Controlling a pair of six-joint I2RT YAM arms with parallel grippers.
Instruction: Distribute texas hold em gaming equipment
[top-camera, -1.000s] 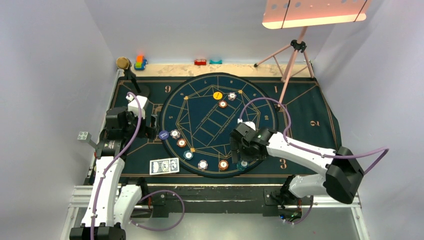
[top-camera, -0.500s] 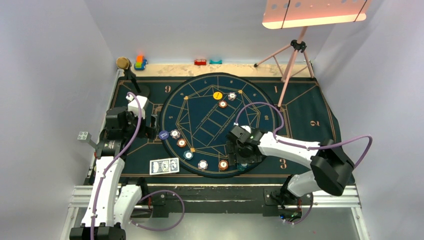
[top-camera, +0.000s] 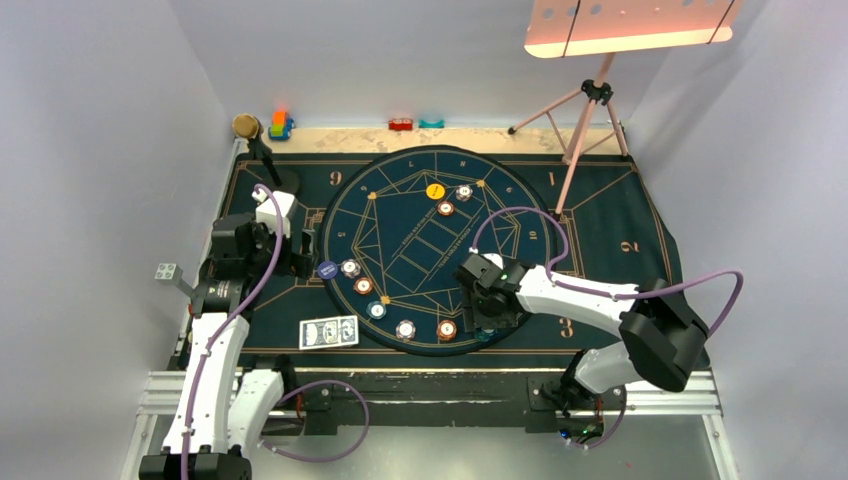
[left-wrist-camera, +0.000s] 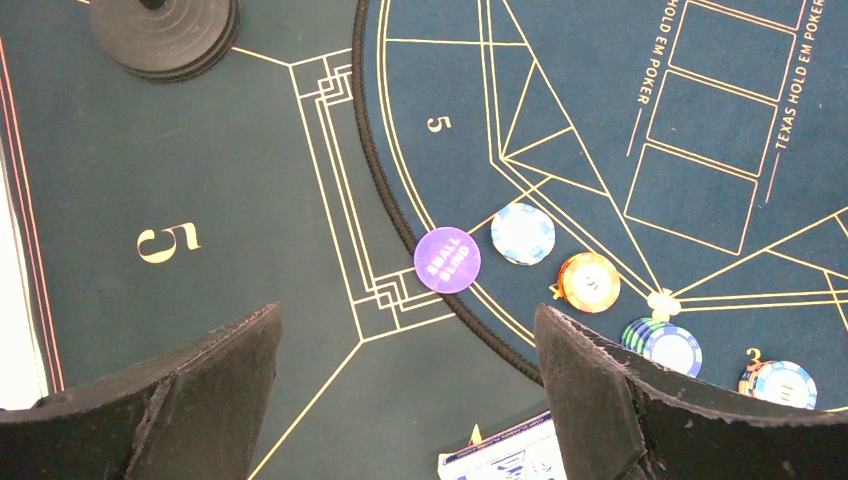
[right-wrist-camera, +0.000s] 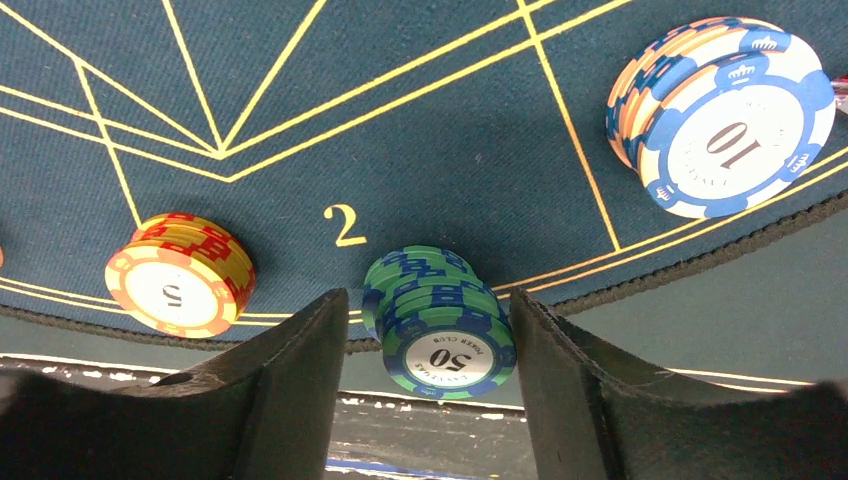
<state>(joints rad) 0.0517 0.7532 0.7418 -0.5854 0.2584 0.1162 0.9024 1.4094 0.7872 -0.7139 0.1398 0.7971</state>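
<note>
A stack of green-and-blue poker chips (right-wrist-camera: 440, 320) stands at the near rim of the round felt (top-camera: 400, 165), by the gold "2". My right gripper (right-wrist-camera: 428, 300) straddles it, open, one finger on each side with narrow gaps; in the top view the gripper (top-camera: 485, 318) covers that stack. An orange stack (right-wrist-camera: 180, 285) and a white-and-blue stack (right-wrist-camera: 725, 115) stand on either side. My left gripper (left-wrist-camera: 408, 312) hangs wide open and empty over the mat, near a purple "small blind" disc (left-wrist-camera: 447, 260). Blue-backed cards (top-camera: 329, 332) lie near the front left. A yellow disc (top-camera: 435, 190) lies far.
More chip stacks ring the felt: white (left-wrist-camera: 522, 233), orange (left-wrist-camera: 590, 282), teal (left-wrist-camera: 662, 343). A gold-headed microphone (top-camera: 247, 127) stands back left on a black base (left-wrist-camera: 165, 35). Toy blocks (top-camera: 280, 124) line the back edge. A pink tripod stand (top-camera: 585, 110) rises back right.
My right gripper has shifted a little left and down over the green-and-blue stack, and its fingers have narrowed around it. The left arm has not moved.
</note>
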